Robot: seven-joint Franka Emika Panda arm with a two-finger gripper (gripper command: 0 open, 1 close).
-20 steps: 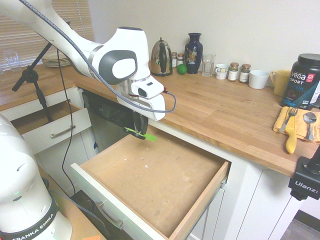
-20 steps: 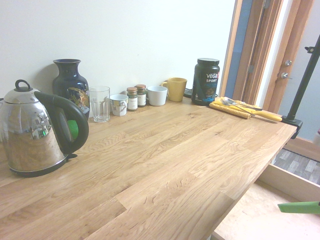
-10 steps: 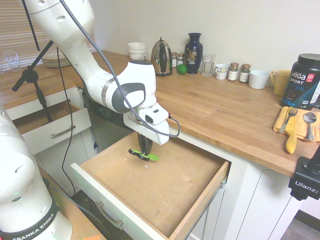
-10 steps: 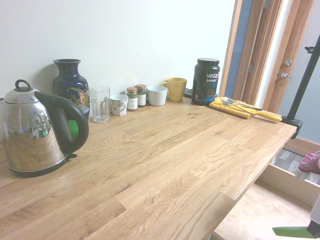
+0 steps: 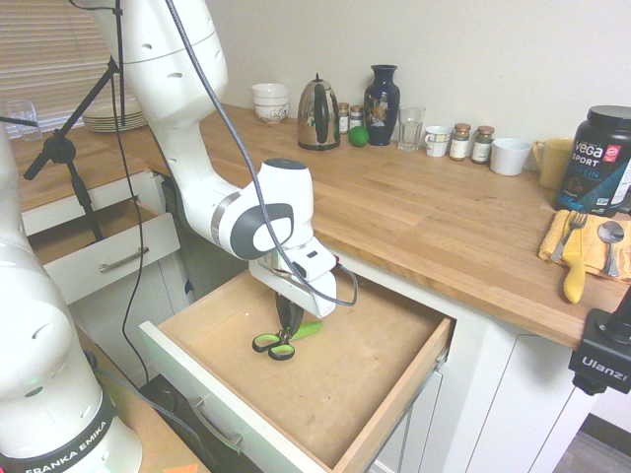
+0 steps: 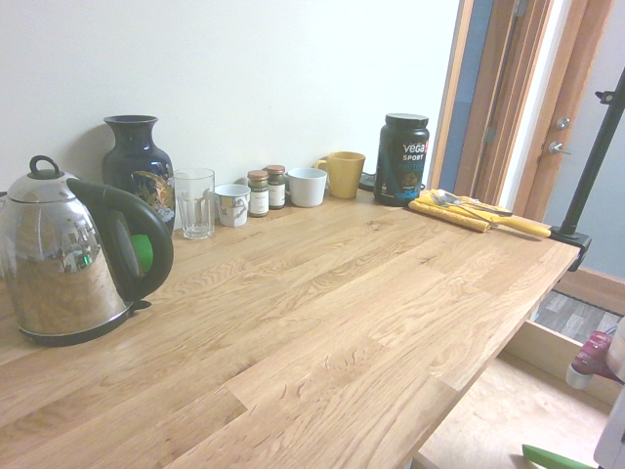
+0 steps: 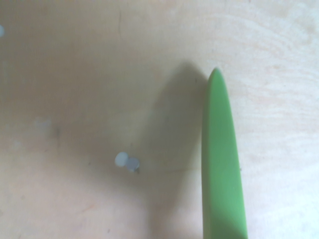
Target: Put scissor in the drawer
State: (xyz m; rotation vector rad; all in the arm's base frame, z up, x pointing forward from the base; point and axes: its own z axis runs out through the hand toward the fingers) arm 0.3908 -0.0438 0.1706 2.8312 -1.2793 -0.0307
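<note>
While the gripper [image 5: 287,328] pinches shut on the scissor [image 5: 284,340], it hangs low inside the drawer [image 5: 325,370], handles close to the bare wood. Wide open floor lies all round it, walls well apart. Up on the counter [image 5: 434,217], a black tub [image 5: 595,160] reads "Vega Sport".

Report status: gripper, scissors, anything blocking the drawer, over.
Gripper shut on green-handled scissors, low inside the wide wooden-bottomed drawer. Contact with drawer floor unclear. Nothing in the way beneath, just small white specks.
</note>
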